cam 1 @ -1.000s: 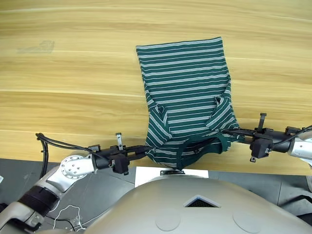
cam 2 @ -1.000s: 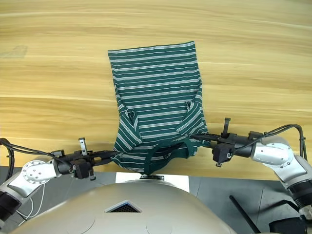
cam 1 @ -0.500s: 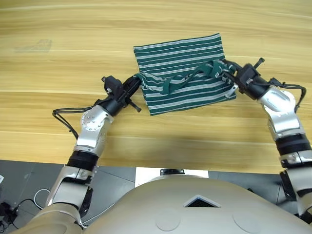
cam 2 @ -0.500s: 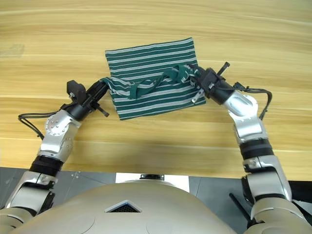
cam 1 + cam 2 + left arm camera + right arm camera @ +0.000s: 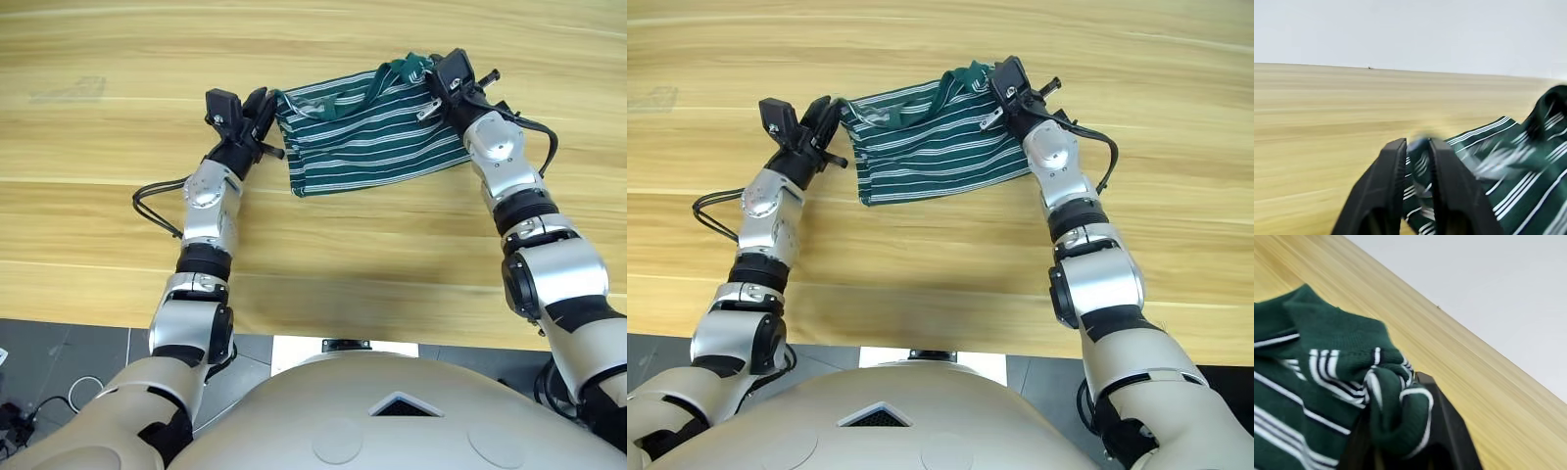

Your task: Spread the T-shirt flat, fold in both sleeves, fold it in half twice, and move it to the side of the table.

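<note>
The left tool (image 5: 269,98) is clamped on one top corner of the striped T-shirt (image 5: 377,137). The right tool (image 5: 428,76) grips bunched fabric at the other. The folded T-shirt spans between both tools, lying on the wooden desk (image 5: 118,215).

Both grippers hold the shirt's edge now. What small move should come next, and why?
Probably lower and open both. The left gripper and right gripper pinch the T-shirt by its collar end, at its far edge, so this half fold looks ready to set down.
</note>
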### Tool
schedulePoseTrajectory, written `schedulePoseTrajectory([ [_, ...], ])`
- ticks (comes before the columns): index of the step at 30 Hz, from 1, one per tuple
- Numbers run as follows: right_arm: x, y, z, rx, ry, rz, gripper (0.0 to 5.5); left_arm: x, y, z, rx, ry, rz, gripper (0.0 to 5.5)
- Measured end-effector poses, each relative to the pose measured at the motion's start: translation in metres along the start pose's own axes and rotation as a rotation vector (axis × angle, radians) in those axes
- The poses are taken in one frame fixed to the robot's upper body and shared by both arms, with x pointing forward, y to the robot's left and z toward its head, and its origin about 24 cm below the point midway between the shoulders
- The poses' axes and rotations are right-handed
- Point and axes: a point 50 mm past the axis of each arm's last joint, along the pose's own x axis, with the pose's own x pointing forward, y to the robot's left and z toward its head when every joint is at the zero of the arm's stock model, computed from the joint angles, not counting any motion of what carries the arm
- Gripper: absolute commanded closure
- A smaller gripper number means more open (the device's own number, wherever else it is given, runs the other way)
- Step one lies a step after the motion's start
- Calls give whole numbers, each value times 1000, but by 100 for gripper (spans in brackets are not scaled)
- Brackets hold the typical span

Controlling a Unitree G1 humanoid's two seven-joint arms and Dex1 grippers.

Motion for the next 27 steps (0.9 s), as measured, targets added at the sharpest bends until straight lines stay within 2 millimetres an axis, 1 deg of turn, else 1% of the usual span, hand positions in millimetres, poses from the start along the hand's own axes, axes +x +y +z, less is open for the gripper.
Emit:
schedulePoseTrajectory([
  [2, 2, 5, 1, -5, 6, 6, 416, 1, -5, -4, -9, 10, -18, 386],
  [5, 4, 10, 2, -14, -2, 11, 379, 2, -6, -6, -19, 20, -16, 355],
  [8, 3, 10, -2, 5, 15, -14, 322, -1, 3, -12, -44, 57, 63, 304],
  [10, 2, 7, -5, 20, 38, -55, 317, -4, 9, -13, -62, 62, 103, 268],
  [12, 0, 2, -14, 53, 102, -116, 317, -5, 10, -13, -80, 52, 115, 237],
  [15, -3, -10, -21, 157, 170, -232, 317, -16, 2, -19, -102, 25, 79, 194],
  [16, -5, -18, -26, 223, 199, -308, 317, -23, -4, -20, -101, -3, 59, 181],
  [17, -8, -24, -28, 276, 211, -362, 317, -30, -6, -22, -101, -11, 55, 161],
  [18, -13, -35, -33, 360, 226, -452, 317, -40, -7, -24, -99, -20, 61, 150],
  [20, -16, -43, -34, 403, 207, -518, 317, -49, -9, -19, -84, -55, 73, 120],
  [22, -18, -38, -28, 402, 125, -526, 317, -54, -16, -11, -65, -107, 64, 81],
  [24, -18, -23, -21, 396, 51, -496, 317, -55, -28, -7, -19, -118, 13, 81],
  [26, -19, -2, -5, 376, -57, -442, 317, -50, -46, -3, 67, -122, -84, 81],
  [27, -18, 9, 7, 359, -116, -399, 317, -47, -56, -2, 109, -117, -143, 81],
])
